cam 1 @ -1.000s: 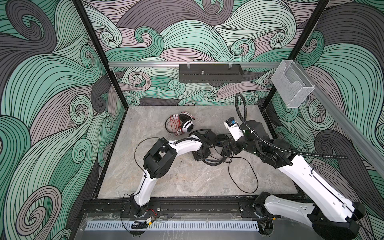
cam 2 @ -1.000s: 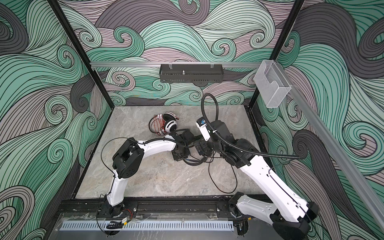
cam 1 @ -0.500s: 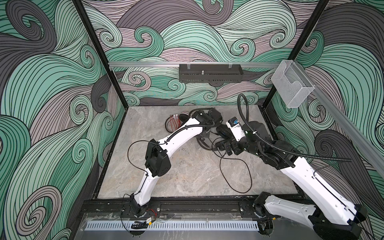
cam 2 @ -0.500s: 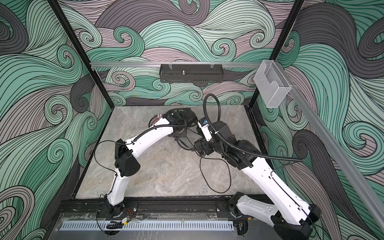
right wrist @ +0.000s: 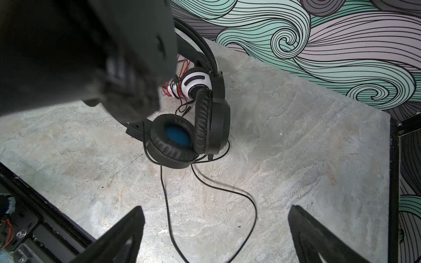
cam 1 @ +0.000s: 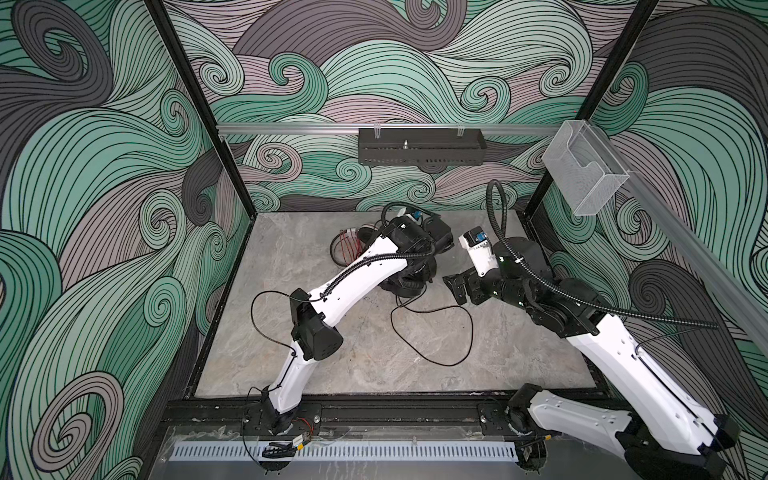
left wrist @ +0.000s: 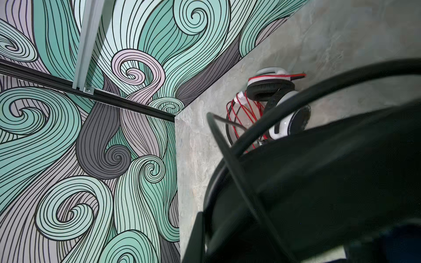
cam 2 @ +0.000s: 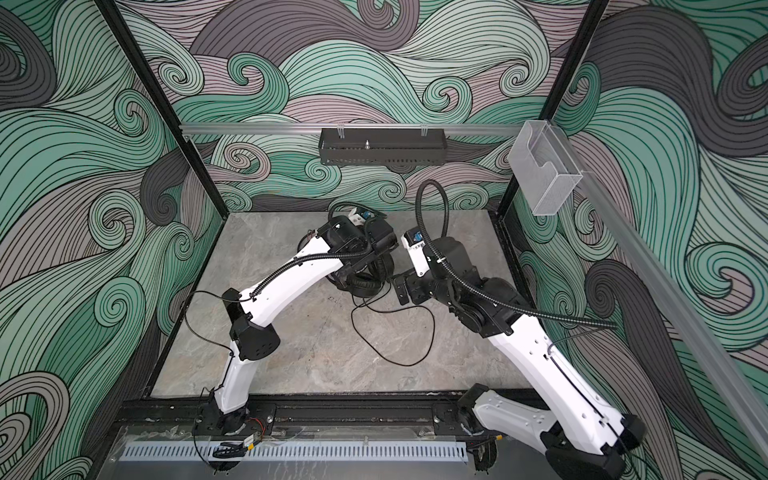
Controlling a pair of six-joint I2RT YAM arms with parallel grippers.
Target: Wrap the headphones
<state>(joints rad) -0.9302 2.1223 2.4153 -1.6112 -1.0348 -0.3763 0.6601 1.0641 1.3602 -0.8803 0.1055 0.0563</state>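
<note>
a: what have the right jaws got?

b: nothing. they hang spread wide over the tabletop [right wrist: 307, 164], both fingers [right wrist: 123, 234] bare. the black cord [right wrist: 167, 195] lies slack on the stone and runs through the gap between them, touching neither.

a: and just past them?

b: straight ahead of the right jaws hang the black headphones [right wrist: 189, 129]. both ear cups are in the air above the tabletop, blue lining shows inside the nearer pad, and the headband arches upward. the black cord comes out from under the cups and loops loosely back toward the right jaws.

a: the left jaws?

b: clenched. they sit at the top of that headband, holding the black pair upright. the pinch itself is hidden behind the left wrist, so i judge by how the band rises straight into it. in the left wrist view the band sweeps close across the lens, blurred.

a: the other pair?

b: the white headphones [right wrist: 196, 83] lie on the tabletop just beyond the black pair, farther from the right jaws and near the patterned back wall [right wrist: 319, 45]. their red cord [left wrist: 241, 113] is gathered in loops beside the cups. i cannot tell whether the two pairs touch.
</note>
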